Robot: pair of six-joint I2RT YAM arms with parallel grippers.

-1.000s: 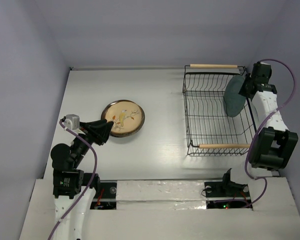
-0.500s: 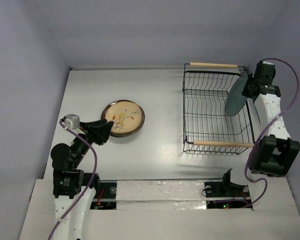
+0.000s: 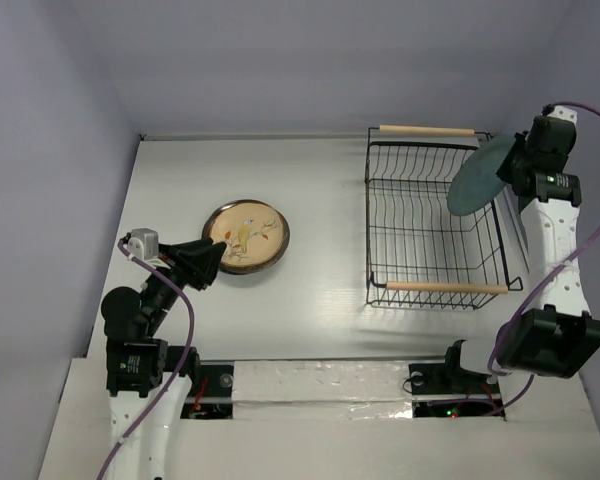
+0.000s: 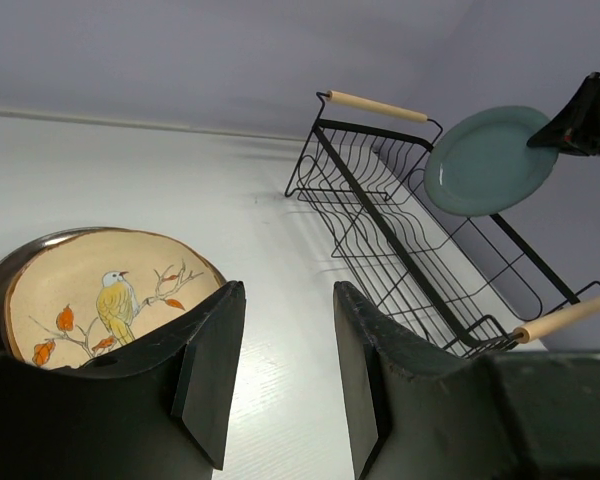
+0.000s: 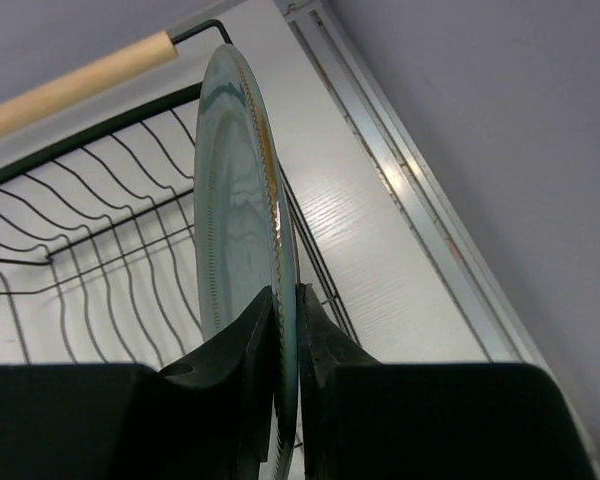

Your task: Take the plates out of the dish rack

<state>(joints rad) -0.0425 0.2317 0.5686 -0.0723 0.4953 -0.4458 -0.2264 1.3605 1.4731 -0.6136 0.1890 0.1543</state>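
Observation:
My right gripper (image 3: 516, 168) is shut on the rim of the plain teal plate (image 3: 477, 177) and holds it on edge above the right side of the black wire dish rack (image 3: 430, 225). The right wrist view shows the plate (image 5: 235, 200) edge-on between the fingers (image 5: 245, 340). It also shows in the left wrist view (image 4: 485, 160). The rack holds no other plates. A tan plate with a bird picture and dark rim (image 3: 245, 235) lies flat on the table at the left. My left gripper (image 3: 212, 262) is open and empty just beside that plate (image 4: 90, 300).
The rack has wooden rod handles at its far end (image 3: 427, 131) and near end (image 3: 446, 288). The side wall stands close behind the right arm. White table (image 3: 320, 200) lies between the tan plate and the rack.
My right gripper has lifted the teal plate up out of the rack and tilted it toward the right. The rack shifted slightly. The left arm has not moved.

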